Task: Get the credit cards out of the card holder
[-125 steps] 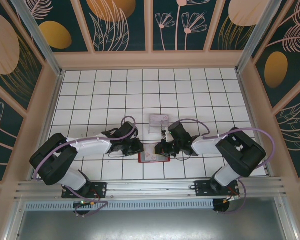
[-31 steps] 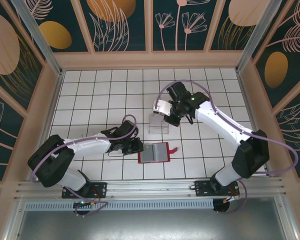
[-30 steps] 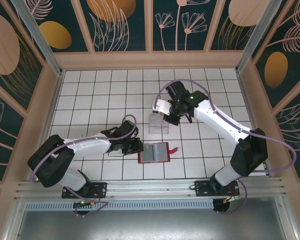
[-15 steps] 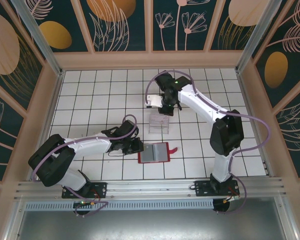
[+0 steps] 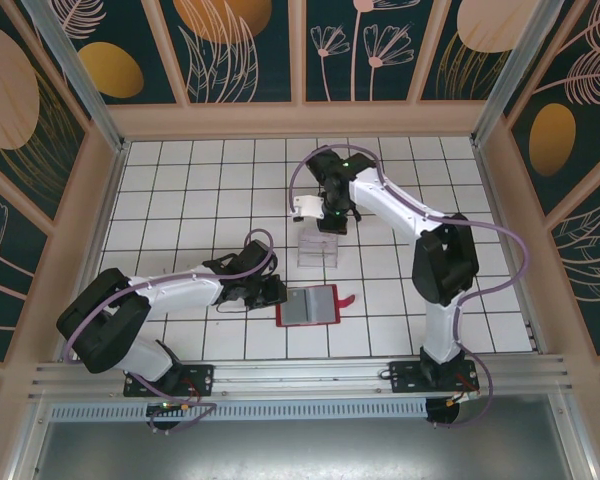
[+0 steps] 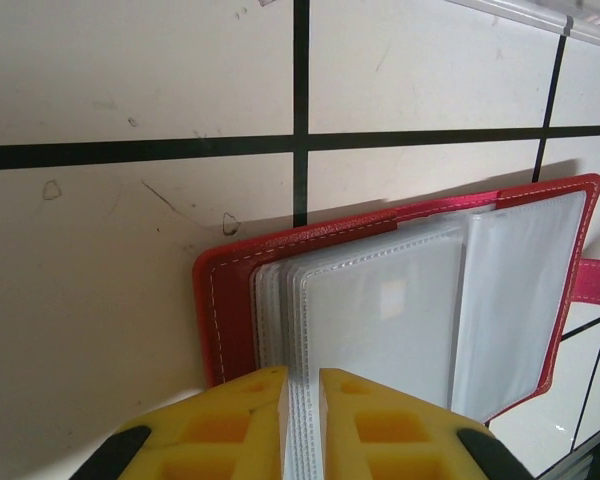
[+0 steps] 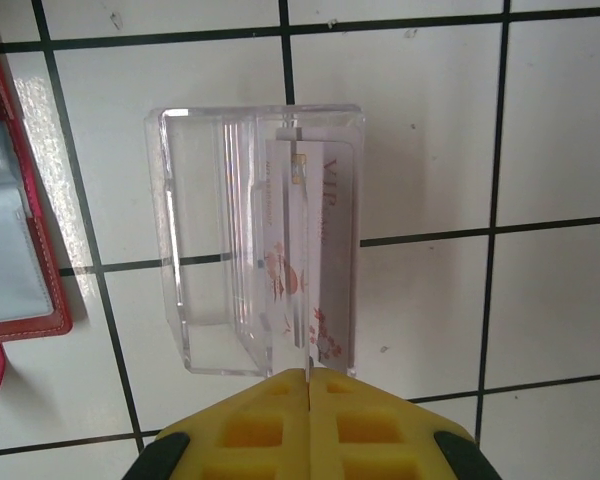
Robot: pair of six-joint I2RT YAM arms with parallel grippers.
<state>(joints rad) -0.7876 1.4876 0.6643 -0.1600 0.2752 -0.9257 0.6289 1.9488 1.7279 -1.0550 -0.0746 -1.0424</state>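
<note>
- Worktop (image 5: 180, 200): white tiles with a dark grid, and both arms reach out over it.
- Card holder (image 5: 308, 306): red, lying open and flat near the front edge, closing tab (image 5: 346, 298) out to its right. It sits just nearer than the tray and apart from it.
- Clear tray (image 5: 318, 250): stands mid-worktop with a pale credit card (image 7: 335, 250) printed "VIP" inside it, leaning on edge.
- Clear sleeves (image 6: 380, 310): fanned out from the holder's spine. The ones facing the left wrist camera look empty. I cannot tell whether deeper ones hold cards.
- Left gripper (image 6: 300, 400): jaws narrow, pinching a bundle of sleeves at the holder's left side and pinning it down.
- Right gripper (image 7: 308, 385): over the tray, jaws closed to a sliver. The card's thin top edge runs straight into the gap, so it reads as gripped.
- Step in hand, as I judge it: dropping an extracted card into the tray.
- Next move calls for parting the jaws, lifting clear without tipping the tray, then returning to the holder to check the remaining sleeves.
</note>
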